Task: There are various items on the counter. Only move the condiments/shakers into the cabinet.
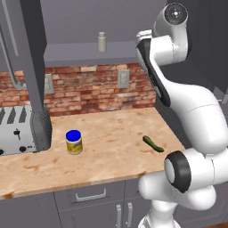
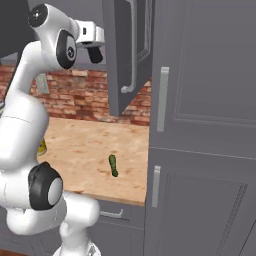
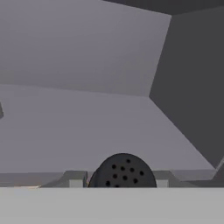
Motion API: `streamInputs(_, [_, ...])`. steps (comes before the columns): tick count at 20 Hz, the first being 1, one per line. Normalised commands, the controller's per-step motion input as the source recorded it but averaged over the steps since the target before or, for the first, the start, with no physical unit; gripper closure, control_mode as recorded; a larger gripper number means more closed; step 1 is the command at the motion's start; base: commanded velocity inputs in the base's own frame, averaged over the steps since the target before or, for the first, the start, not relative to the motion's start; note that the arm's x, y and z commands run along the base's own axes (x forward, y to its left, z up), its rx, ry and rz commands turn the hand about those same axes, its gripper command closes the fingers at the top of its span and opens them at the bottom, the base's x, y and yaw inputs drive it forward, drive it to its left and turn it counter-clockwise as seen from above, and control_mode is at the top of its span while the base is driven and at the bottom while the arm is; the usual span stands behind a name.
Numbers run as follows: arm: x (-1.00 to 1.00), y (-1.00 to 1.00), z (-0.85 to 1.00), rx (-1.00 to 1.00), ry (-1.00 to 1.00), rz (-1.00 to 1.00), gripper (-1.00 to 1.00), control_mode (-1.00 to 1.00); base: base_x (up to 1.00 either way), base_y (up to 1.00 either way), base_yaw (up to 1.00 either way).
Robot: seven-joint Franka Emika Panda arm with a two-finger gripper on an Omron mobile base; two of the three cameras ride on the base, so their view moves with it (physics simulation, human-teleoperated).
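The round perforated top of the black shaker (image 3: 123,171) sits between my fingertips, with my gripper (image 3: 119,180) shut on it. In the right base view the gripper (image 2: 94,48) is raised at the cabinet opening, the black shaker (image 2: 96,56) hanging dark under the hand. The cabinet shelf (image 3: 87,131) lies straight ahead. The light-grey shaker (image 1: 102,41) stands on the cabinet shelf (image 1: 75,52). The yellow-labelled jar with a blue lid (image 1: 74,141) stands on the counter (image 1: 111,156). A thin green vegetable (image 1: 152,143) (image 2: 113,165) lies near the counter's right end.
A silver toaster (image 1: 18,131) stands at the counter's left. An open cabinet door (image 1: 31,58) hangs down over it, and the other door (image 2: 125,50) swings out on the right. Tall grey panels (image 2: 200,125) bound the right side. Drawers (image 1: 91,194) sit below the counter.
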Motion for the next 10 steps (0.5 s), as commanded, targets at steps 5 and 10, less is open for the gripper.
streamInputs(5, [0.7,0.0,-0.06,0.0,0.03,0.0,1.0,-1.0,0.0,0.0,0.0])
streamInputs(10, [0.66,0.0,-0.16,0.0,0.05,0.0,1.0,-1.0,0.0,0.0,0.0])
